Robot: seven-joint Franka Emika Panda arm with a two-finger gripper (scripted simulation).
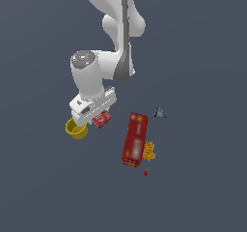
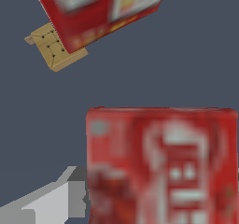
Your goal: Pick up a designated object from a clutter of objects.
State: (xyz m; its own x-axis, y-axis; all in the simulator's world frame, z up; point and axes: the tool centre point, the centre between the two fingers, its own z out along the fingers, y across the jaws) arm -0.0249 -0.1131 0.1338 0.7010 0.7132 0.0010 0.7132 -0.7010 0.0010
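Note:
The designated small red box with white lettering is between my gripper's fingers. In the wrist view the box is close, blurred and fills the space by the fingers. One grey finger shows right against the box's edge; the other finger is hidden. The frames do not show whether the jaws press on the box. The yellow bowl sits partly under the gripper, on the exterior view's left.
The long red carton lies to the exterior view's right of the box and shows in the wrist view. An orange patterned piece lies against it. A small grey-blue item and a tiny red bit lie nearby.

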